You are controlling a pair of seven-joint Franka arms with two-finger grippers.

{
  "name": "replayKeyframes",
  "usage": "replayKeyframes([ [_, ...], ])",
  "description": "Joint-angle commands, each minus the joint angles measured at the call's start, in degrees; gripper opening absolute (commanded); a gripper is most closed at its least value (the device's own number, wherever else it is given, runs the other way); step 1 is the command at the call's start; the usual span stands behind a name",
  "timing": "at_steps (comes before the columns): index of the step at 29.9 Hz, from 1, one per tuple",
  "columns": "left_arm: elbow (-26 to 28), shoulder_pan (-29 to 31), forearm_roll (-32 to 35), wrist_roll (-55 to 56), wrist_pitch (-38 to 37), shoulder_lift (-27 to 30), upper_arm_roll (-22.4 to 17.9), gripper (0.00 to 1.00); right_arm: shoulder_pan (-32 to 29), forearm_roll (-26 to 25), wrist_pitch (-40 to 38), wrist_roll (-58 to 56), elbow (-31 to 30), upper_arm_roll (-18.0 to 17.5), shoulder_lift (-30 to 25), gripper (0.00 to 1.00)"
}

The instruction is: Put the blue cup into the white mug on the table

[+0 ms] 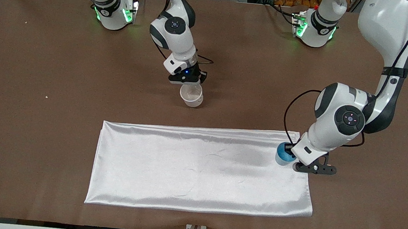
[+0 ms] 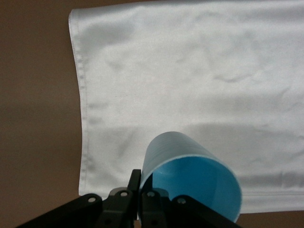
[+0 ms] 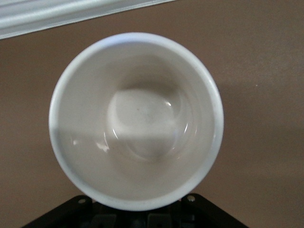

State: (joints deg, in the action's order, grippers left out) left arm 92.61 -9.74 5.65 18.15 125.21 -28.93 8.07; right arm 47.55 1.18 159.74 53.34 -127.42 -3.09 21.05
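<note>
Over the corner of the white cloth (image 1: 202, 168) toward the left arm's end of the table (image 1: 38, 121), the blue cup (image 1: 283, 154) hangs tilted and empty, its rim pinched by the left gripper (image 1: 298, 161). The right gripper (image 1: 188, 84) pinches the rim of the white mug (image 1: 192, 95), also empty. No writing shows.

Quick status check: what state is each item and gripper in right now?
blue cup: held by its rim, over the cloth's corner
white mug: empty, gripped at its rim
white cloth: spread flat on the table
left gripper: shut on blue cup
right gripper: shut on white mug
</note>
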Motion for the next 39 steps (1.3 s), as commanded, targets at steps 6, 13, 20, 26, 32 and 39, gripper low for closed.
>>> replayKeyframes([
  [6,0.03,-0.19,1.91,1.8,-0.49,0.19,0.19,0.0,1.22,-0.75,0.22,1.24,3.93,0.72,4.88,0.0],
  [13,-0.5,-0.1,1.91,1.45,-0.49,0.36,0.1,0.0,0.96,-0.66,-0.57,6.07,5.95,0.72,5.41,0.74],
  [20,-0.5,-0.1,1.91,1.45,-0.58,0.98,0.19,0.0,0.96,-0.66,-2.15,6.25,6.04,0.72,4.44,1.0],
  [26,-0.59,-0.19,2.0,1.53,-2.33,1.68,0.89,0.0,0.87,-0.66,-5.74,6.16,6.57,0.72,1.55,1.0],
  [32,-0.59,-1.59,1.82,2.15,-4.97,3.79,2.3,0.0,0.35,-0.75,-15.75,5.55,9.81,0.89,-1.97,1.0],
  [39,-0.59,-3.35,1.65,7.68,-7.26,5.11,4.84,0.0,-3.34,-0.83,-30.96,0.11,16.93,0.9,-3.99,1.0],
])
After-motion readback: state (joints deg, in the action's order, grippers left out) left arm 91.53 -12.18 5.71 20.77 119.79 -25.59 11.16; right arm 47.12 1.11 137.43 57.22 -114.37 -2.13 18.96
